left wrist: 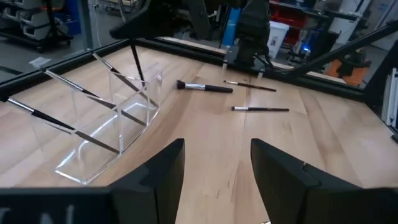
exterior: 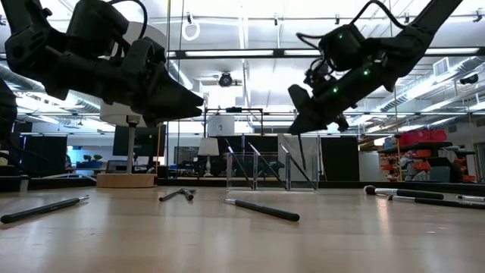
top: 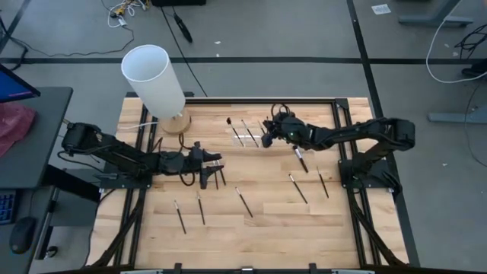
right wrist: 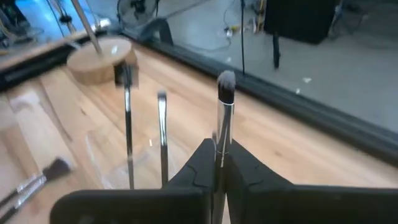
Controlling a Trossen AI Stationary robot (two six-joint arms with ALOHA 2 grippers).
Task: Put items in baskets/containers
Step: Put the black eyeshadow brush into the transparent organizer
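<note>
My right gripper (top: 268, 137) hangs over the clear holder (left wrist: 118, 118), shut on a thin brush (right wrist: 222, 118) with a silver ferrule and a grey tip. Several dark-handled brushes (left wrist: 81, 93) lean in the holder (top: 243, 135). More brushes lie flat on the wood: one (top: 243, 202) at the middle, two (top: 179, 217) at the near left, three (top: 297, 188) to the right. My left gripper (left wrist: 217, 180) is open above the table, left of the holder (exterior: 265, 163), with nothing between its fingers. My right gripper pinches the brush between its two fingertips, just below the silver ferrule (right wrist: 221, 146); the bristle end (right wrist: 225, 81) sticks out past them. The handle behind is hidden by the fingers. Seen from the left wrist, the brush (left wrist: 137, 62) hangs down from the gripper over the holder.
A tall white cylinder on a wooden base (top: 156, 76) stands at the far left of the table. A larger brush (left wrist: 204, 87) and two thin ones (left wrist: 260, 109) lie right of the holder. The black frame rail (top: 228, 99) runs along the far edge.
</note>
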